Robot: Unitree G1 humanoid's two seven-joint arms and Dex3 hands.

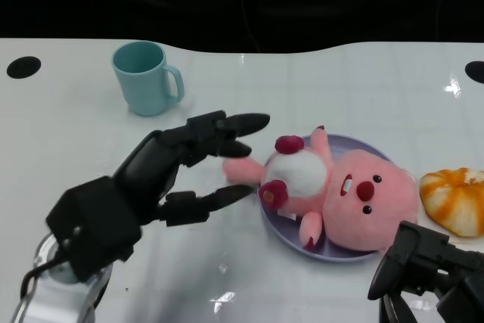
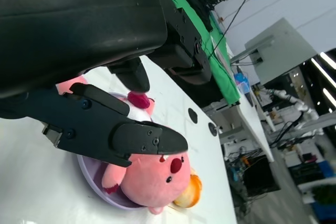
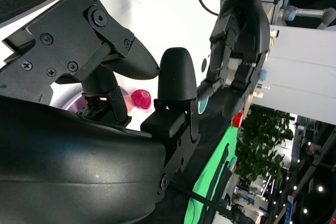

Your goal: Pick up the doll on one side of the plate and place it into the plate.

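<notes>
A pink plush doll (image 1: 355,198) with a white belly lies on its back in the lavender plate (image 1: 281,234), its tail pointing left over the rim. My left hand (image 1: 162,175) sits just left of the plate. Its fingers (image 1: 231,128) and thumb are spread above and below the doll's tail, with a gap on both sides. The left wrist view shows the doll (image 2: 157,174) resting in the plate (image 2: 90,176) beyond the spread fingers. My right hand (image 1: 427,270) waits at the lower right, in front of the plate, holding nothing; its fingers (image 3: 113,51) are closed.
A teal mug (image 1: 145,77) stands at the back left. An orange and white bun (image 1: 456,198) lies right of the plate, close to the doll's head. Black round holes (image 1: 23,66) mark the table's far corners.
</notes>
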